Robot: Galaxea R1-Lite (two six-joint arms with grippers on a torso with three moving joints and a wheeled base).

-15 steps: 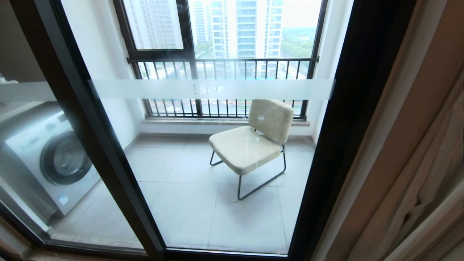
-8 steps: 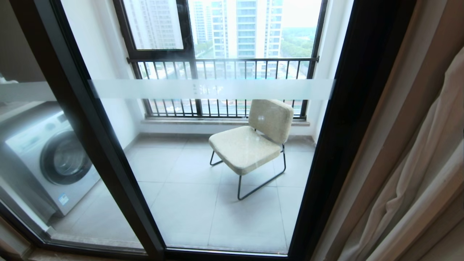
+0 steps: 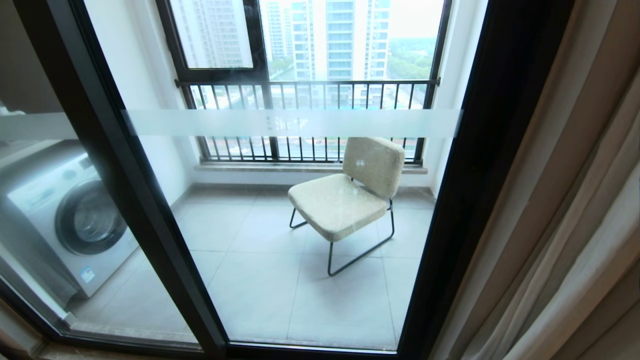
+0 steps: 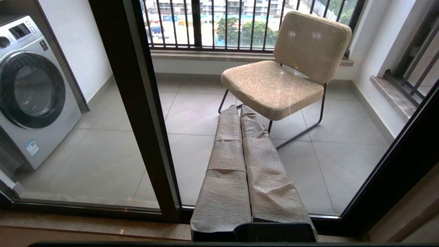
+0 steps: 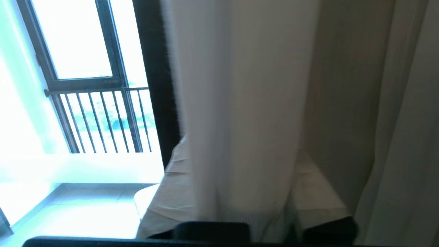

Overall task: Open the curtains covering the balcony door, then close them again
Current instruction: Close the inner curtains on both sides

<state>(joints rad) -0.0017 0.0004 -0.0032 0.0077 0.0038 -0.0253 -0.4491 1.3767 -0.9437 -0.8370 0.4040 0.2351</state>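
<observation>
The balcony door [image 3: 480, 150] stands uncovered, its glass crossed by a frosted band [image 3: 290, 122]. The cream-beige curtains [image 3: 565, 200] hang gathered at the right edge of the head view, with a paler fold [image 3: 575, 285] among them. No arm shows in the head view. In the right wrist view my right gripper [image 5: 240, 151] is open, its fingers [image 5: 168, 199] spread wide either side of a hanging curtain fold [image 5: 247, 85] that passes loosely between them. My left gripper [image 4: 239, 109] is shut on nothing and points at the lower glass, away from the curtains.
Behind the glass are a beige chair on black legs [image 3: 350, 195], a washing machine [image 3: 70, 220] at the left and a black-framed window with railing bars [image 3: 310, 85]. A black door post [image 4: 137, 103] stands just left of the left gripper.
The curtain at the right edge was bunched and pulled aside a second ago; it has dropped back and now hangs in straight folds. The door and balcony have not shifted.
</observation>
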